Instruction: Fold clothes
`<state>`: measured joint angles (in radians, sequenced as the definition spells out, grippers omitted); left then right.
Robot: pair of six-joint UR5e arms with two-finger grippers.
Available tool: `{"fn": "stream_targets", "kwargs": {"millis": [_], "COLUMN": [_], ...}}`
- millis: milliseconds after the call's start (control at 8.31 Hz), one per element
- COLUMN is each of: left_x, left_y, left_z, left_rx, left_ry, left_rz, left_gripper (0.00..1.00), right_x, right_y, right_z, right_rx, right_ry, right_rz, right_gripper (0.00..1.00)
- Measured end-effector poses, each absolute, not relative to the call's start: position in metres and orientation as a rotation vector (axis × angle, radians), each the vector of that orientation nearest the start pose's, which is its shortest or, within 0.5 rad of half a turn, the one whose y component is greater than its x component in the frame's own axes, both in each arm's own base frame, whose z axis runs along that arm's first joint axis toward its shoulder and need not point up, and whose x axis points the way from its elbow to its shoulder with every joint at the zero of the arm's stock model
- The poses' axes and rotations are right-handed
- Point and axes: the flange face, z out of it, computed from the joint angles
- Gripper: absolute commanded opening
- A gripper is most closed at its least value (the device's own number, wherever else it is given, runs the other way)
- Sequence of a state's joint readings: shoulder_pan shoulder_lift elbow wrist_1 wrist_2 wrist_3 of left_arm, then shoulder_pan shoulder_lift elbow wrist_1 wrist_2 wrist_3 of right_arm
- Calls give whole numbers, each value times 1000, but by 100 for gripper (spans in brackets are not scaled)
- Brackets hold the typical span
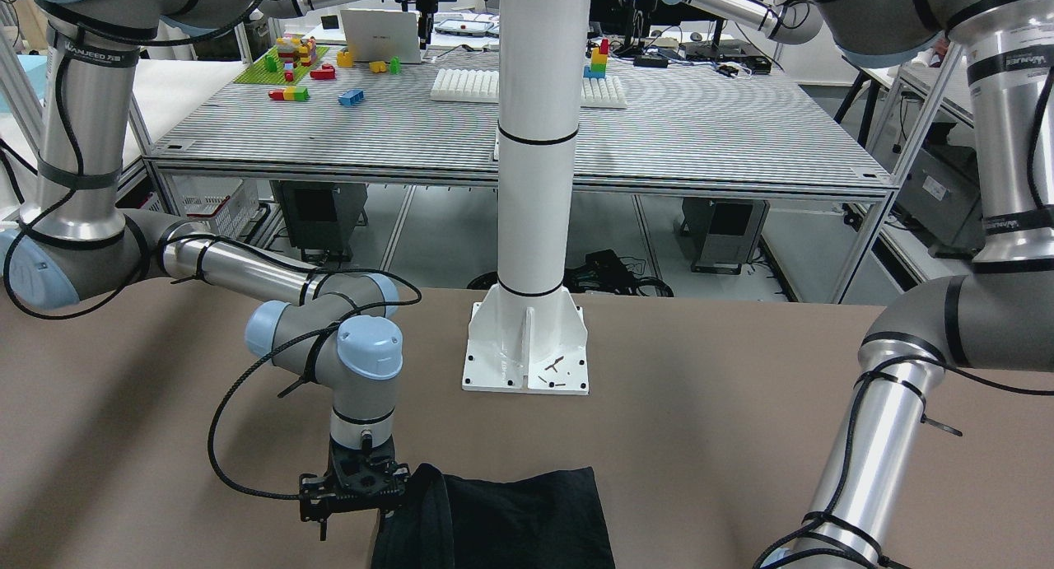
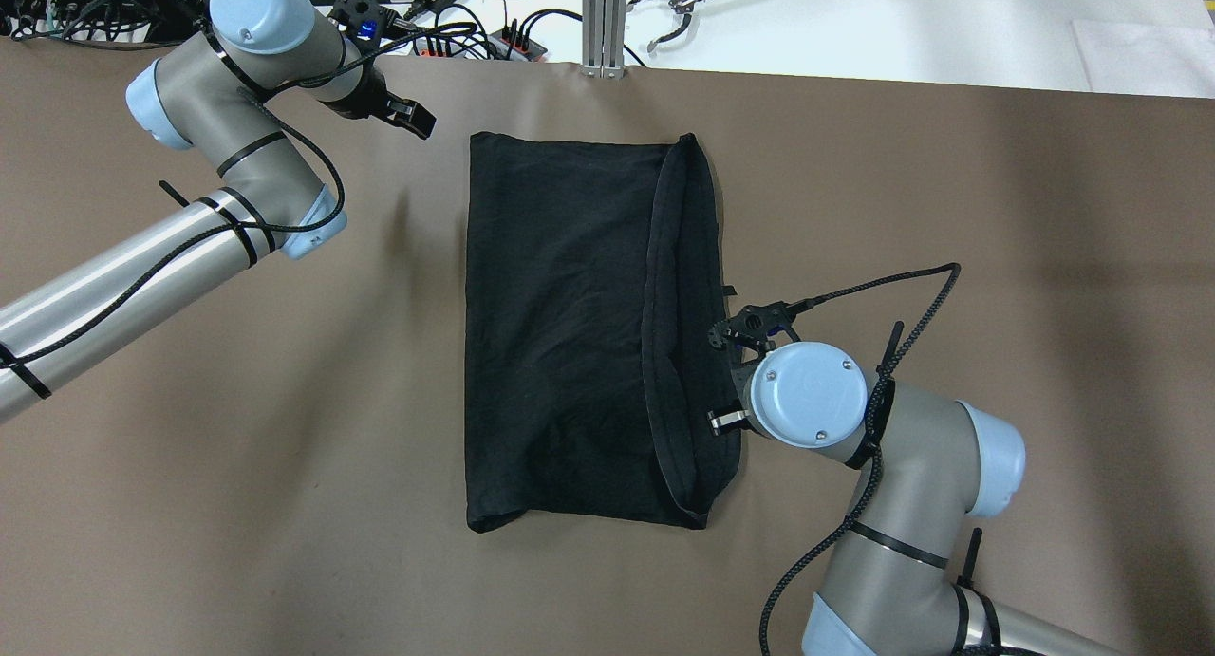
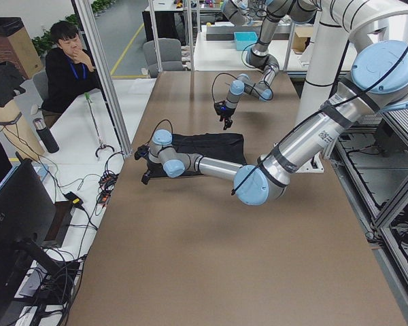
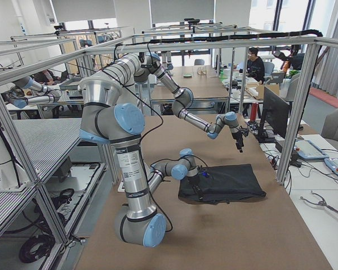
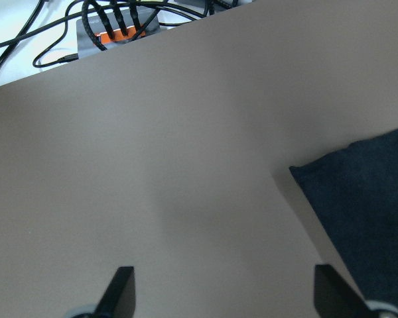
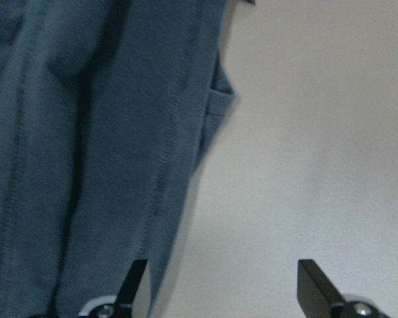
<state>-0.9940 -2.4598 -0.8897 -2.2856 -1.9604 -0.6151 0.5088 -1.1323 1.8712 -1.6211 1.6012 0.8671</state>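
Observation:
A black garment (image 2: 570, 333) lies folded in a rectangle on the brown table, with a doubled hem along its right side; it also shows in the front view (image 1: 510, 520). My right gripper (image 2: 729, 357) hangs low at the garment's right edge. In the right wrist view it (image 6: 222, 288) is open, with one fingertip (image 6: 132, 285) over the cloth (image 6: 86, 132) and the other over bare table. My left gripper (image 2: 410, 120) is open above bare table just off the garment's far left corner (image 5: 365, 199); in the left wrist view the gripper (image 5: 225, 291) holds nothing.
The white pillar base (image 1: 527, 347) stands at the robot's side of the table. A power strip and cables (image 2: 475, 39) lie beyond the far edge. A person (image 3: 68, 61) sits at the adjoining white table. Brown tabletop (image 2: 997, 257) surrounds the garment.

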Motion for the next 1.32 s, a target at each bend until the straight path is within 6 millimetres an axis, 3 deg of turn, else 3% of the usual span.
{"fn": "stream_targets", "kwargs": {"millis": [241,481,962,1083,1323], "left_x": [382,382,381,380,381], "left_y": [-762,-761,-760,-760,-757], "left_z": [326,331,336,336,339], "left_rx": [550,545,542,542,542], "left_ry": [809,808,805,805,806], "left_rz": [144,144,142,142,145], "left_gripper": [95,95,95,95,95], "right_x": [-488,-516,-563,-570,-574], "right_y": [-404,-381,-340,-337,-336], "right_z": [256,241,248,250,253], "right_rx": [381,375,422,430,439], "right_ry": [-640,-662,-604,-591,-577], "right_rz": [-200,-246,-400,-412,-432], "right_gripper": [79,73,45,34,25]}}
